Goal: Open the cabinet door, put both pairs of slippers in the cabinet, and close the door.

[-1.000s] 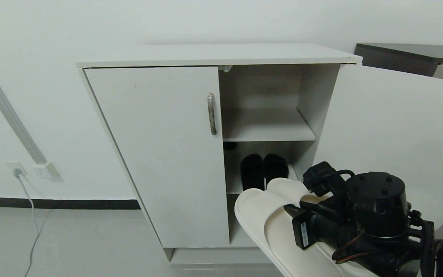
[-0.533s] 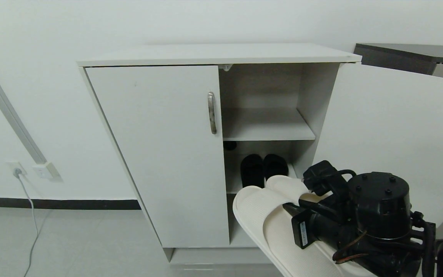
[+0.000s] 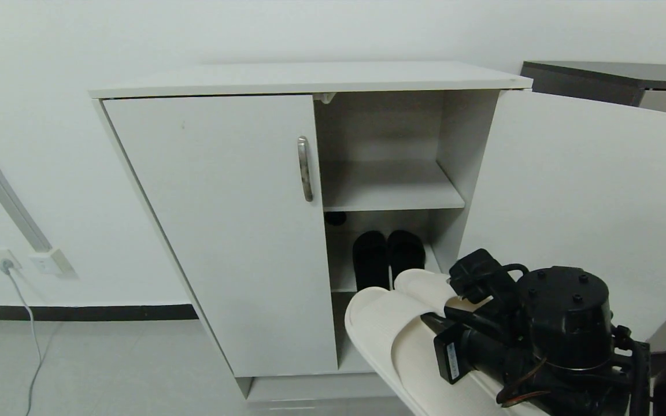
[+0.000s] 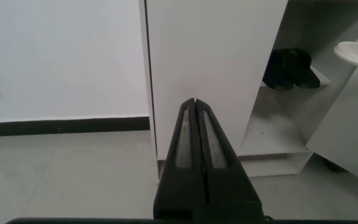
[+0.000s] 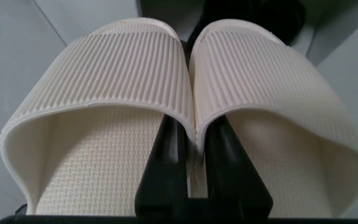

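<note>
The left arm's jaws hang pressed together and empty, low over the pale floor (image 4: 61,174) in front of the cabinet's (image 3: 310,78) shut left door (image 3: 217,231), a flat matte white panel with a slim brushed-metal handle (image 3: 305,169) on its inner edge. Right of that handle the compartment stands open. It has a bare upper shelf (image 3: 391,190), smooth and white. On the shelf below lies the pair of black slippers (image 3: 388,257), side by side with their long axes running front to back. Beneath that is the cabinet's bottom board (image 4: 272,134). Just in front of the opening the right arm's jaws hold the pair of cream slippers (image 3: 391,335), clamped on the two inner walls where the slippers meet, so the pair rides as one. They look like soft moulded foam, with ribbed straps (image 5: 123,68), finely embossed footbeds and rounded toes. Their long axis runs from the jaws up and forward toward the opening, toes leading. In the head view those toes sit close under the black pair. The right arm is plainly the nearer, and the coming move seems to be a push along the slippers' own axis. Whether the toes line up with the bottom board or a shelf cannot be told. To the right, the open door (image 3: 581,202) stands close beside the wrist, so drift that way could knock it.
</note>
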`<state>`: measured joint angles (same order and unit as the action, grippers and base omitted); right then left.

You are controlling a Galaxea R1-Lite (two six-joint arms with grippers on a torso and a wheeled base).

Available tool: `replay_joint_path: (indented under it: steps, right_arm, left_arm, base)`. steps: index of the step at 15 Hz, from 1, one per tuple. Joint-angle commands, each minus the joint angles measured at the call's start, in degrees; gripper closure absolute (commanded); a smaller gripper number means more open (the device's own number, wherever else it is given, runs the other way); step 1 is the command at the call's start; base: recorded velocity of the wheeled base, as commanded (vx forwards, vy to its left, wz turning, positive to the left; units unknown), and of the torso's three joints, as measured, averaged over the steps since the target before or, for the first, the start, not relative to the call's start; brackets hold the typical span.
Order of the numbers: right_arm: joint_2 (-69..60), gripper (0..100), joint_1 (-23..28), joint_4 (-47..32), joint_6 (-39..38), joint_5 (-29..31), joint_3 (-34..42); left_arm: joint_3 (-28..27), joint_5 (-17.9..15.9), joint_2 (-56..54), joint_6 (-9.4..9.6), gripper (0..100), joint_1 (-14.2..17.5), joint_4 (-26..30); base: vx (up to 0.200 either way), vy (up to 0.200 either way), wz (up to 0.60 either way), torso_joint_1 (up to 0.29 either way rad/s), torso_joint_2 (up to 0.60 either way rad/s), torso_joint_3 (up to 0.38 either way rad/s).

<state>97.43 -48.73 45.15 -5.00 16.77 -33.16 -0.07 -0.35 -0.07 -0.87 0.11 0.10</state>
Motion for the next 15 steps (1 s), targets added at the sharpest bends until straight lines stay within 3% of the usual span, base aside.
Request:
replay_joint_path:
  steps: [1,3,5,7,9,12,13,15]
  right_arm:
    - [2.06,100,-0.23,2.57,-0.10,0.10,-0.33]
    - [6.11,100,-0.58,10.31,-0.19,3.09,-2.44]
    - [11.29,100,-2.51,10.22,-0.63,13.28,-7.80]
    - [14.46,100,-4.36,9.16,-0.63,19.61,-11.93]
    - [13.05,100,-4.54,-0.07,-0.80,22.51,-16.85]
    - [6.90,100,-4.98,-25.64,-7.83,23.22,-29.51]
    - [6.37,100,-5.41,-34.87,-11.17,26.64,-35.57]
    - [7.51,100,-5.68,-39.18,-13.20,32.01,-42.25]
  left_arm:
    - [-0.01,0.00,0.07,-0.01,100,0.07,-0.01]
    - [-0.01,0.00,0.07,-0.01,100,0.07,-0.01]
    - [-0.01,0.00,0.07,-0.01,100,0.07,-0.01]
    - [0.07,0.00,0.07,-0.01,100,0.07,-0.01]
    - [0.07,0.00,0.07,-0.01,100,0.07,-0.01]
    - [-0.01,0.00,0.07,-0.01,100,0.07,-0.01]
    - [0.07,0.00,0.07,-0.01,100,0.07,-0.01]
    - [-0.01,0.00,0.07,-0.01,100,0.07,-0.01]
  base:
    - [0.000,0.000,0.00,0.000,0.00,0.000]
    - [0.000,0.000,0.00,0.000,0.00,0.000]
    - [0.000,0.000,0.00,0.000,0.00,0.000]
    - [0.000,0.000,0.00,0.000,0.00,0.000]
    - [0.000,0.000,0.00,0.000,0.00,0.000]
    - [0.000,0.000,0.00,0.000,0.00,0.000]
    - [0.000,0.000,0.00,0.000,0.00,0.000]
    - [0.000,0.000,0.00,0.000,0.00,0.000]
